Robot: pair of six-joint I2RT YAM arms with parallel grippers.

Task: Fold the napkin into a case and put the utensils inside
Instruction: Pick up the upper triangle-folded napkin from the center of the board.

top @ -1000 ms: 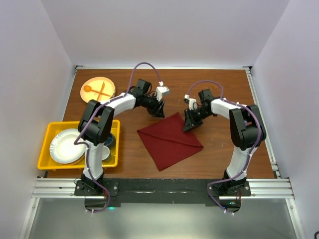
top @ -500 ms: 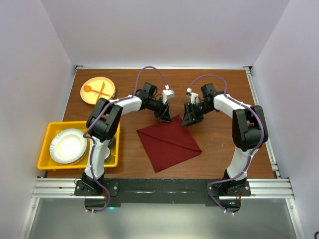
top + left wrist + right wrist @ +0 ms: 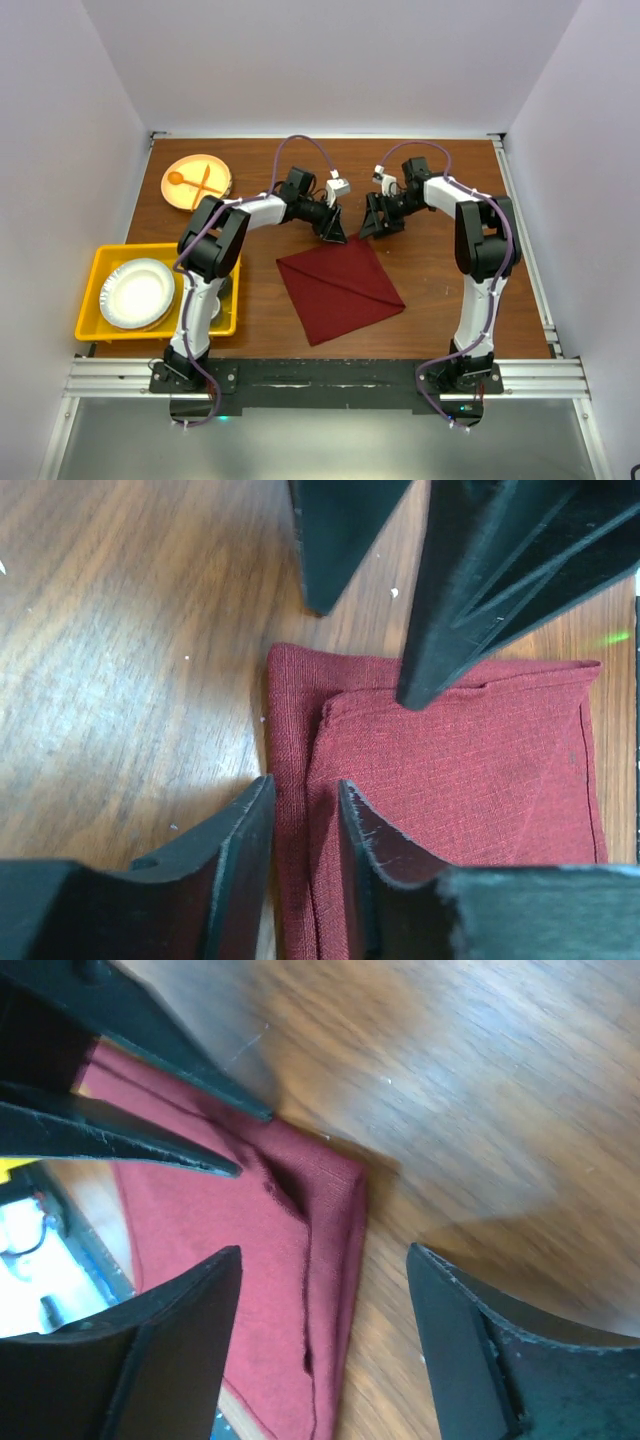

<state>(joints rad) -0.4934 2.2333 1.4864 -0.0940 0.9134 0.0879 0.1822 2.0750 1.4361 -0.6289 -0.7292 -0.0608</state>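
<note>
The maroon napkin lies folded into a diamond on the wooden table. My left gripper is at its far corner. In the left wrist view the left gripper stands low with a narrow gap, its jaws either side of the napkin's doubled edge, and the cloth lies flat between them. My right gripper hangs wide open just beyond the same corner. In the right wrist view the right gripper holds nothing, and the napkin edge lies below it. Utensils are in view.
An orange plate with an orange spoon and fork sits at the far left. A yellow tray holding white plates stands at the near left. The two grippers' fingers are close together over the napkin's corner.
The right gripper opened, let go of the napkin's far corner and drew back a little. The left gripper moved right onto that corner and its jaws narrowed.
</note>
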